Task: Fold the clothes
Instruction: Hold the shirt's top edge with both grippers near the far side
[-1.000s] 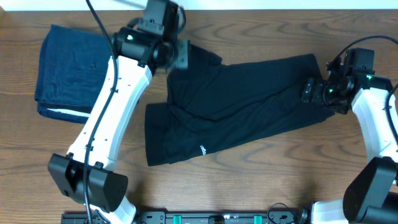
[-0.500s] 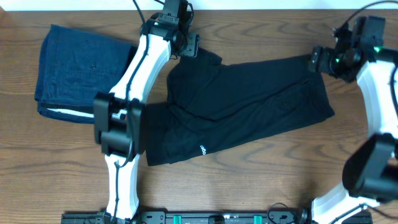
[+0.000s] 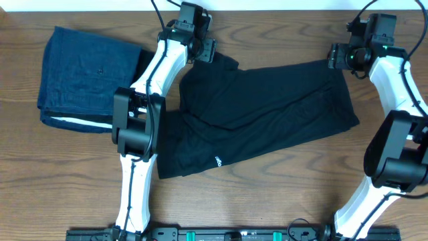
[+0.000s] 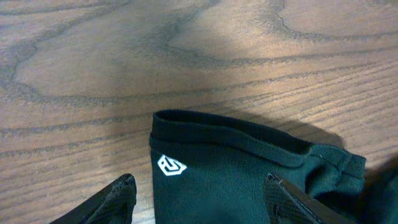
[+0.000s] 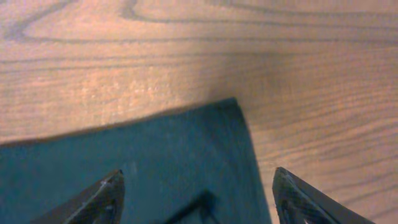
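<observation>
The black shirt (image 3: 261, 110) lies spread across the table's middle, with a small white logo near its front edge. My left gripper (image 3: 206, 51) is open above the shirt's far left part, its fingers wide apart either side of a hemmed edge with a white logo mark (image 4: 171, 165). My right gripper (image 3: 336, 56) is open above the shirt's far right corner (image 5: 233, 106), one fingertip (image 5: 109, 186) over fabric, the other over bare wood. Neither holds anything.
A folded blue denim-like garment (image 3: 87, 77) lies at the far left, beside the left arm. The table's far edge runs just behind both grippers. Bare wood shows along the front and right of the shirt.
Both grippers have moved toward the table's far edge. The left one went from the shirt's upper left to its far hem; the right one moved up from the shirt's right edge to its far corner.
</observation>
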Available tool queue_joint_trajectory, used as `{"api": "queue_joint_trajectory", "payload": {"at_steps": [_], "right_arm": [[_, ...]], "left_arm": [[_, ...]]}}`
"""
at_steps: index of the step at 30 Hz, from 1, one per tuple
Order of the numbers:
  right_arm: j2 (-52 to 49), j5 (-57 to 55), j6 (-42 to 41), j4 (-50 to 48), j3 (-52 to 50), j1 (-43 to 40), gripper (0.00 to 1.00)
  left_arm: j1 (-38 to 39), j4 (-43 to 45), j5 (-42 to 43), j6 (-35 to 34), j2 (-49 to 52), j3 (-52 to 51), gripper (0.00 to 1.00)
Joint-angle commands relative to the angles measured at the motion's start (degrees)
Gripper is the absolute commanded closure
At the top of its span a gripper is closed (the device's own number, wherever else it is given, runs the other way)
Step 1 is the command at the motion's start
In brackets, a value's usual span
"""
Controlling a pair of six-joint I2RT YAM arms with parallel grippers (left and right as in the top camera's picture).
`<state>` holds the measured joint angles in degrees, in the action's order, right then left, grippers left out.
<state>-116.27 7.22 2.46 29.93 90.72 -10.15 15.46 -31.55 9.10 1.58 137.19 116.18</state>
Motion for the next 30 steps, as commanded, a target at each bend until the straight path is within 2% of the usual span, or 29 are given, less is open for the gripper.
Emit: {"api": "queue_joint_trajectory", "payload": {"at_steps": [1, 15, 20, 23, 30], "right_arm": [[-3.10, -1.09, 1.99, -1.88, 1.16, 0.48, 0.20], [-12.02, -1.42, 6.67, -13.84, 1.16, 0.50, 0.21], [-14.19, -1.42, 6.71, -14.34, 1.16, 0.59, 0.23], [-15.98, -1.40, 6.86, -14.32, 1.16, 0.59, 0.29], [-19.56, -1.40, 6.86, -15.17, 1.16, 0.59, 0.29]], "left_arm": [[-0.09, 0.20, 0.79, 0.94, 1.20, 1.81, 0.33], [-0.20, 2.21, 0.76, 0.98, 3.56, 1.79, 0.32], [-0.46, 2.25, 0.76, 0.94, 4.50, 1.77, 0.32], [-0.46, 2.21, 0.76, 0.92, 4.50, 1.77, 0.32], [-0.46, 2.03, 0.76, 0.94, 4.50, 1.64, 0.32]]}}
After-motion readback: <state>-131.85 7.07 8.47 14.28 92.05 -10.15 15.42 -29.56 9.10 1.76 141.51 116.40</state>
